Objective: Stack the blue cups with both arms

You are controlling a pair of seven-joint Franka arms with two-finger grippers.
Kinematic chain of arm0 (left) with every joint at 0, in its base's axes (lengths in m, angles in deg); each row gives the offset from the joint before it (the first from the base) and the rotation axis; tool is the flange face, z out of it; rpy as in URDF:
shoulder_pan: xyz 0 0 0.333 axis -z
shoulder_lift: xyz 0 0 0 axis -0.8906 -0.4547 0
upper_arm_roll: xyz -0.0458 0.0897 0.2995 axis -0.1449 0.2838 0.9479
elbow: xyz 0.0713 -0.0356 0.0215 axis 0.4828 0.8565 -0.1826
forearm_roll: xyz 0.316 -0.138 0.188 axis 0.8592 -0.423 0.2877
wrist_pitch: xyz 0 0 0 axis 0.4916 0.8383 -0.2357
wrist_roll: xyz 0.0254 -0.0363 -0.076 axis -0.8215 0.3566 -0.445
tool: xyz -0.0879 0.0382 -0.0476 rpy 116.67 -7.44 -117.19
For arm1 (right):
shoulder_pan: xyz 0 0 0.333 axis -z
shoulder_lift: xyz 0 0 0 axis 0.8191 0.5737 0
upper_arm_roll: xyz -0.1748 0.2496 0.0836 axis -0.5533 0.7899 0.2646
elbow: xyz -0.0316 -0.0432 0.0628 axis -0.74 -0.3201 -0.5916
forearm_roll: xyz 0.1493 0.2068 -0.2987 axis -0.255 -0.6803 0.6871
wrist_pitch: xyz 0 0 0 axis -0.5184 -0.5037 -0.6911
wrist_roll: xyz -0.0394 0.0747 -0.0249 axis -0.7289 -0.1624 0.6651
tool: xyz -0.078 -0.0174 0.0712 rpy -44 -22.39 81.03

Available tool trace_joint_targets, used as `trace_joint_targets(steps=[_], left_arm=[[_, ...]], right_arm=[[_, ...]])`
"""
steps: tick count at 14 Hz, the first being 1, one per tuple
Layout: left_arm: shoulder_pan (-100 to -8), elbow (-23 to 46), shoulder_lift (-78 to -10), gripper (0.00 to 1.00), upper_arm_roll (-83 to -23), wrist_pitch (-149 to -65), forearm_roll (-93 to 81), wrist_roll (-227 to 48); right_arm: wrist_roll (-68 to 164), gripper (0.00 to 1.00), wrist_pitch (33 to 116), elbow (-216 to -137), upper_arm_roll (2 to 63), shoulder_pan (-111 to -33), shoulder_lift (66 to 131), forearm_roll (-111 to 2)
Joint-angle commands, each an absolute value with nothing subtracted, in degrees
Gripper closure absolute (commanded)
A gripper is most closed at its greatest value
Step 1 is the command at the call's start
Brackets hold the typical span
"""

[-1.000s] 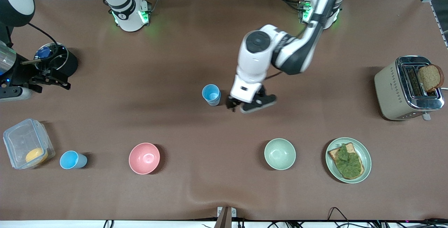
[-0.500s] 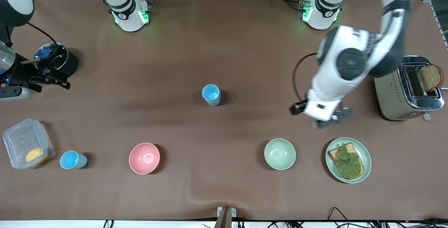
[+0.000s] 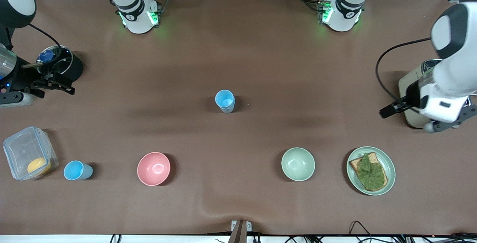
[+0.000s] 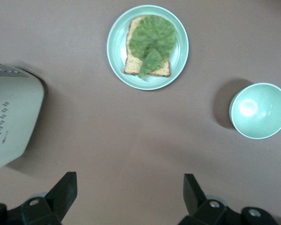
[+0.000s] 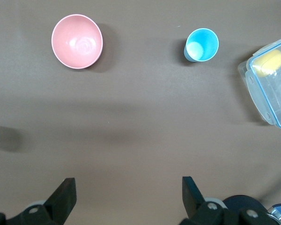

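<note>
Two blue cups already sit nested as a stack (image 3: 225,101) in the middle of the worktop (image 3: 238,49), and one more blue cup (image 3: 77,170) stands alone near the front camera at the right arm's end, between a clear lidded box (image 3: 29,153) and the pink bowl (image 3: 153,168). The left gripper (image 4: 129,199) hangs over the worktop just beside the toaster (image 3: 421,94) with its jaws wide apart and nothing in them; that arm is still moving. The right gripper (image 5: 129,199) is up over its own end of the worktop, jaws spread and empty, with the lone cup visible below. The step in hand seems to be fetching that last cup: the right arm should come straight down over it, close on the wall just under the rim with a light squeeze, since thin plastic will flex, and keep clear of the box beside it. Lift it level, carry it above the bowl, and lower it squarely into the stack so it seats without tipping it. The worktop is a plain brown mat, slightly rucked at the front edge; a green bowl (image 3: 297,164) and a plate of toast (image 3: 387,161) lie well apart from the route
</note>
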State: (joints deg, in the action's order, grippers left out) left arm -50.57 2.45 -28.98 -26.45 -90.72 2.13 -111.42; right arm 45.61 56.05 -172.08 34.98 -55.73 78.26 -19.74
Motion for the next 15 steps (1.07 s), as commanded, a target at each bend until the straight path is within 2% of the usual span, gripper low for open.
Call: trace_joint_targets(steps=[1, 3, 7, 11, 15], left_arm=[[-53.0, 8.9, -21.1, 0.00, -28.0, -90.5, 1.9, -110.0], [-53.6, 11.9, -17.4, 0.00, -28.1, -90.2, 2.0, -104.1], [-61.5, 10.3, -16.8, 0.00, -33.8, -86.5, 2.2, -93.5], [-65.9, 0.2, -18.3, 0.00, -36.6, -79.5, 2.5, -84.7], [-65.9, -1.5, -18.2, 0.00, -39.1, -78.9, 4.2, -84.2]], right_arm=[[46.1, 0.00, 55.1, -171.0, 36.0, -54.6, 78.7, -20.1], [46.1, 0.00, 55.2, -171.0, 36.1, -54.7, 78.7, -20.1], [46.1, 0.00, 55.1, -171.0, 36.1, -54.7, 78.7, -20.1], [46.5, 0.00, 55.2, -170.8, 36.3, -55.0, 78.7, -20.1], [46.5, 0.00, 55.1, -170.9, 36.3, -54.9, 78.7, -20.1]])
